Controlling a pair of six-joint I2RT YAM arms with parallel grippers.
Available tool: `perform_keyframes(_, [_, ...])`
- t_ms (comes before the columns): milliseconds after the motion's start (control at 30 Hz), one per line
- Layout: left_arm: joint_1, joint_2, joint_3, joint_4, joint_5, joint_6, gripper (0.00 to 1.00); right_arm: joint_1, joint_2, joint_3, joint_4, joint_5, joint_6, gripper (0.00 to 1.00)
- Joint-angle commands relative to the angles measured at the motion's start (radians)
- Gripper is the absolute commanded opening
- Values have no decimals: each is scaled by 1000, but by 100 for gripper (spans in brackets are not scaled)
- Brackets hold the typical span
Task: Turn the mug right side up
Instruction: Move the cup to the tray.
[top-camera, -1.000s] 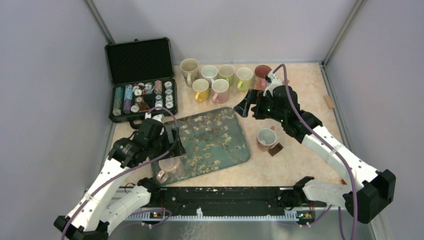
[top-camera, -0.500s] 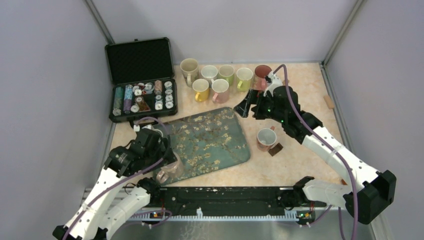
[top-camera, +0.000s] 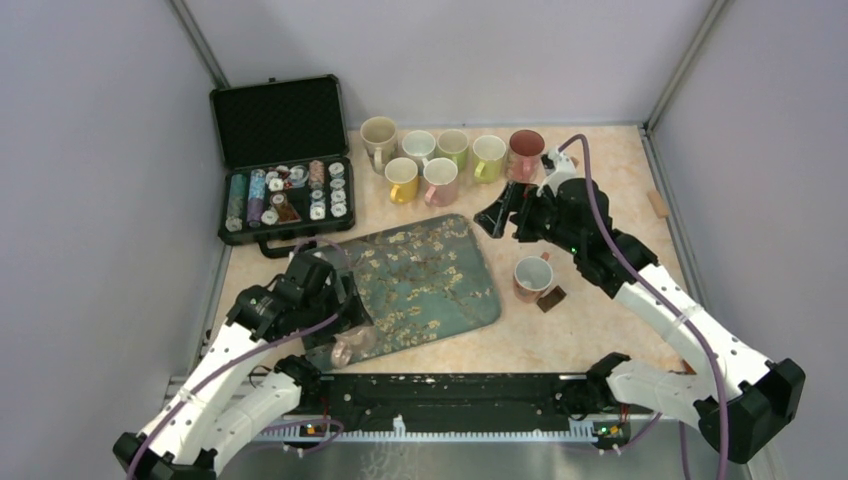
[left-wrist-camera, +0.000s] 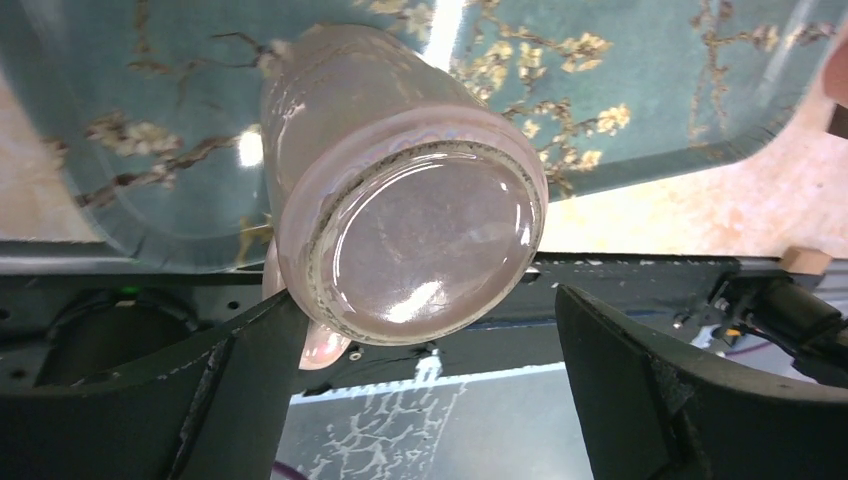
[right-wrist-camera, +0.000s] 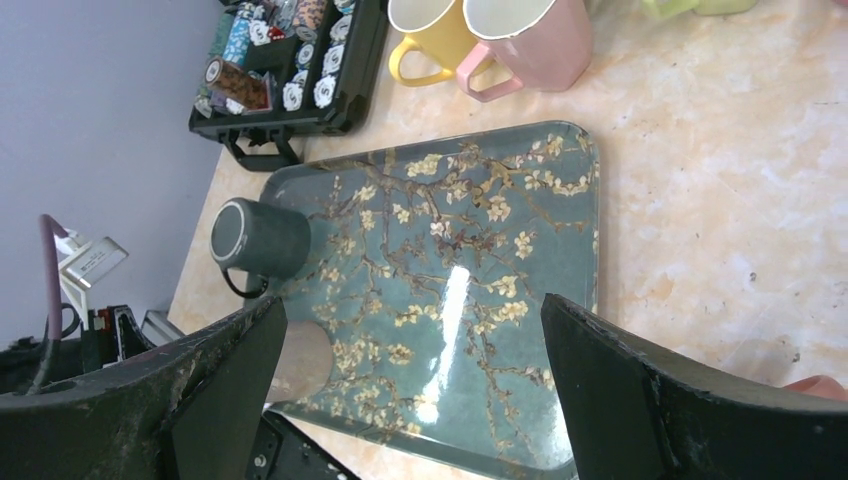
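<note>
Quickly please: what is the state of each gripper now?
Left gripper: open; the pink mug lies just beyond its fingertips, not gripped.
Right gripper: open, holding nothing.

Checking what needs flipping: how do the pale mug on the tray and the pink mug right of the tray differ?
The pale mug shows its base, mouth hidden; the pink mug stands mouth up. The pale mug is on the tray, the pink mug on the table. Both are pinkish, with handles.

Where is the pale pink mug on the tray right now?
In the top view, the pale pink mug sits at the flowered tray's near-left corner, just beyond the left hand's open fingertips.
</note>
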Motion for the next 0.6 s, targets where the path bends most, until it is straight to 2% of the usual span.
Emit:
perform_keyframes(0, [-5,41,-17,172,91,20,99,10,-36,-9,5,27,-14,99])
perform_keyframes(167, [-28,112,-32,294,106,22,99,10,-43,-11,-9,38,-18,99])
perform_keyframes(433, [-115,347,41,515,89,25,99,9,-52,-9,-26,51,-22,99])
perform_keyframes(567, [-170,447,118,520,53,72,99,11,-57,-10,-36,58,-25,99])
